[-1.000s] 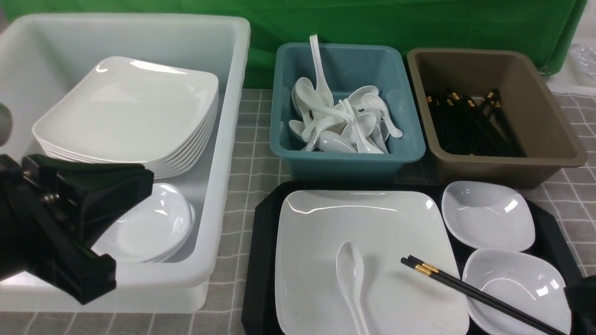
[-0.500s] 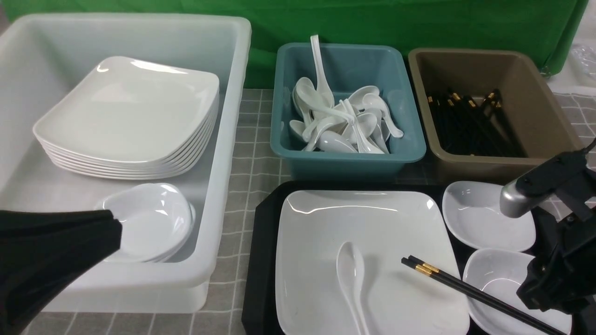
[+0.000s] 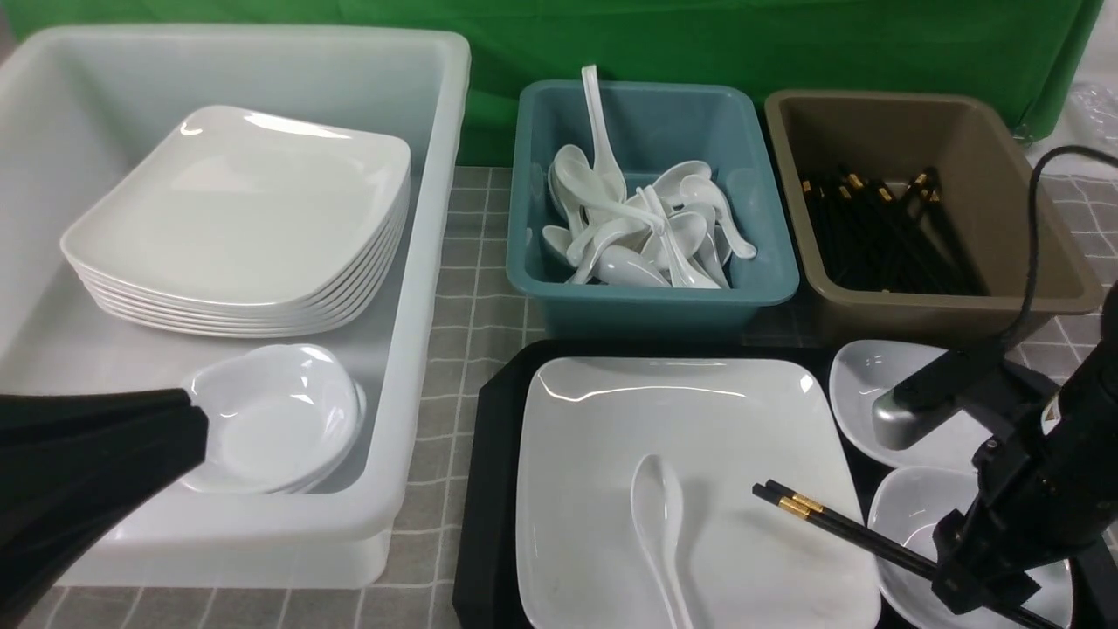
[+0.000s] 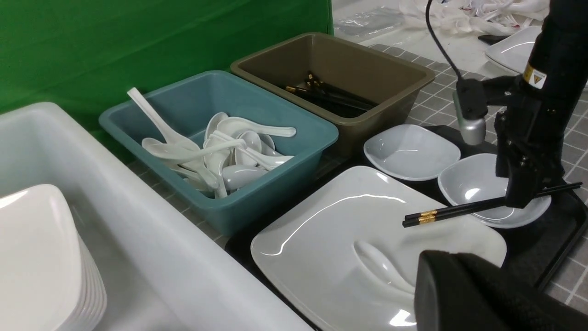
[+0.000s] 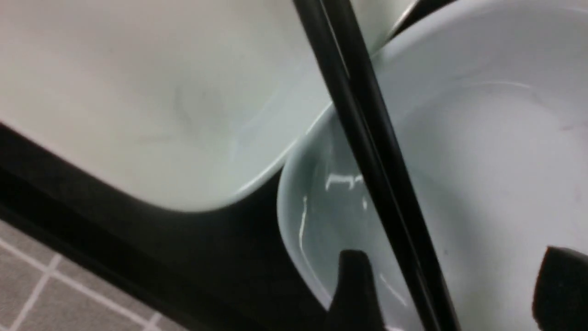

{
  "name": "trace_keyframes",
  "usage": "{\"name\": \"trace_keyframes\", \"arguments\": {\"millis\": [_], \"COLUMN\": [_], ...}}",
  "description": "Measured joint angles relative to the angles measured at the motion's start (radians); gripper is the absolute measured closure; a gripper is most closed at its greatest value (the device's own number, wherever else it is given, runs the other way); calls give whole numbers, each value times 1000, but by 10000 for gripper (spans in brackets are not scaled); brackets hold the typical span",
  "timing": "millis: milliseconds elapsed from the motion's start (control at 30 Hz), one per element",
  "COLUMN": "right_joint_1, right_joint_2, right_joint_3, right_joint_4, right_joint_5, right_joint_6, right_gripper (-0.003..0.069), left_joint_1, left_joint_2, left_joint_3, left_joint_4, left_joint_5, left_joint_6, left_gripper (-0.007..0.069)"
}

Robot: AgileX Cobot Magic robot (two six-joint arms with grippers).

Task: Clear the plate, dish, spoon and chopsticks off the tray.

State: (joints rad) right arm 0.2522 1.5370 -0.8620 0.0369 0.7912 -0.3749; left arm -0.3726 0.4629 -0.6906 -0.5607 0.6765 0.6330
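Observation:
The black tray (image 3: 493, 489) holds the large white plate (image 3: 690, 419). The white spoon (image 3: 661, 524) lies on the plate. The black chopsticks (image 3: 830, 520) lie with their gold-banded ends on the plate and run across the near small dish (image 3: 908, 515). A second small dish (image 3: 860, 376) sits behind it. My right gripper (image 3: 978, 585) is open low over the near dish. In the right wrist view its gripper (image 5: 455, 294) has the chopsticks (image 5: 367, 138) between its fingers, untouched. My left gripper (image 3: 196, 428) is shut and empty over the white bin's front.
A large white bin (image 3: 419, 262) at left holds a stack of plates (image 3: 236, 210) and small dishes (image 3: 271, 419). A teal bin (image 3: 651, 297) with spoons and a brown bin (image 3: 943, 306) with chopsticks stand behind the tray. A green cloth hangs at the back.
My right arm has come into view and moved down and left, its gripper now low over the chopsticks and near dish. My left arm has drawn back toward the lower left.

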Motion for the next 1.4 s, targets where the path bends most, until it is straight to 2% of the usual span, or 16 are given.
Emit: {"name": "trace_keyframes", "arguments": {"millis": [333, 433, 533, 567, 633, 667, 700, 733, 767, 967, 1100, 1233, 1300, 1400], "right_joint_1": [0, 0, 0, 0, 0, 0, 0, 0, 0, 0, 43, 86, 73, 4], "right_joint_2": [91, 93, 93, 93, 93, 93, 93, 93, 93, 43, -60, -128, -116, -29], "right_joint_3": [0, 0, 0, 0, 0, 0, 0, 0, 0, 0, -11, -104, -193, -364], "right_joint_4": [-2, -2, -2, -2, -2, -2, -2, -2, -2, -2, 5, 58, 98, 190], "right_joint_5": [-83, -96, -114, -121, -119, -115, -113, -104, -92, -44, 14, -25, -50, -94], "right_joint_6": [-38, -56, -60, -60, -61, -62, -62, -70, -84, -127, -175, -113, -83, -16], "right_gripper": [137, 180, 263, 328, 382, 453, 453, 512, 540, 538, 538, 538, 538, 538], "left_joint_1": [0, 0, 0, 0, 0, 0, 0, 0, 0, 0, 0, 0, 0, 0], "left_joint_2": [0, 0, 0, 0, 0, 0, 0, 0, 0, 0, 0, 0, 0, 0], "left_joint_3": [0, 0, 0, 0, 0, 0, 0, 0, 0, 0, 0, 0, 0, 0], "left_joint_4": [0, 0, 0, 0, 0, 0, 0, 0, 0, 0, 0, 0, -1, -20], "left_joint_5": [0, 0, 0, 0, 0, 0, 0, 0, 0, 0, -21, -109, -165, -276], "left_joint_6": [1, 1, 1, 1, 1, 1, 1, 1, 2, 3, 3, 3, 3, 3], "left_gripper": [603, 603, 603, 603, 603, 603, 603, 603, 603, 603, 603, 603, 603, 603]}}
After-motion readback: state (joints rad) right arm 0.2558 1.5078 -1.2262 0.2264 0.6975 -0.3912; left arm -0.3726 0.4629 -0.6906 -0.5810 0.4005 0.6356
